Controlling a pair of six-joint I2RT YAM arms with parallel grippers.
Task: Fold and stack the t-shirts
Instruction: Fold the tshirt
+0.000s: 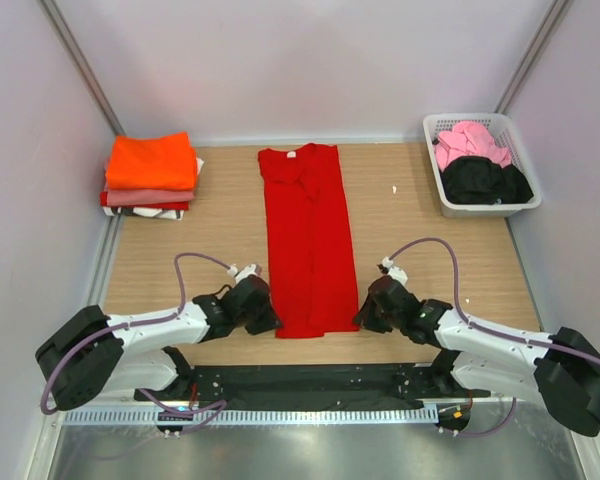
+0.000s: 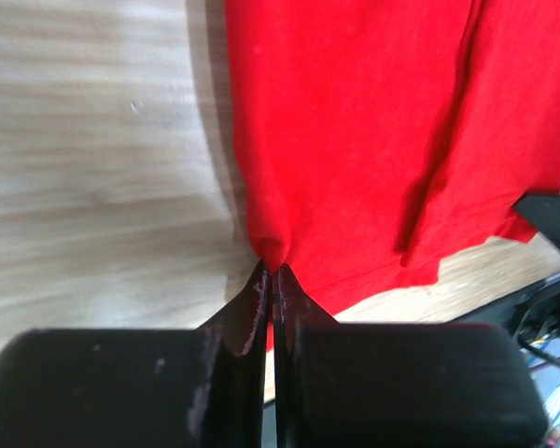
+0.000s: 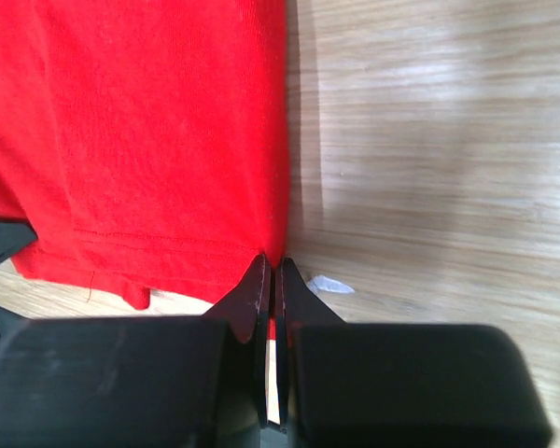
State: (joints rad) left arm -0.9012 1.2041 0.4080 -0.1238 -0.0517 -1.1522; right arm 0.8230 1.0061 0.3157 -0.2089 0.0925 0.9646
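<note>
A bright red t-shirt (image 1: 306,238) lies on the wooden table as a long narrow strip, sides folded in, collar at the far end. My left gripper (image 1: 270,322) is shut on its near left hem corner (image 2: 273,250). My right gripper (image 1: 361,318) is shut on its near right hem corner (image 3: 273,245). A stack of folded shirts with an orange one (image 1: 152,160) on top and a salmon-pink one (image 1: 148,197) below sits at the far left. A pink shirt (image 1: 470,142) and a black shirt (image 1: 484,181) lie crumpled in the basket.
The white slatted basket (image 1: 443,192) stands at the far right by the wall. A small white scrap (image 3: 330,286) lies on the table beside my right fingertips. White walls close the table on three sides.
</note>
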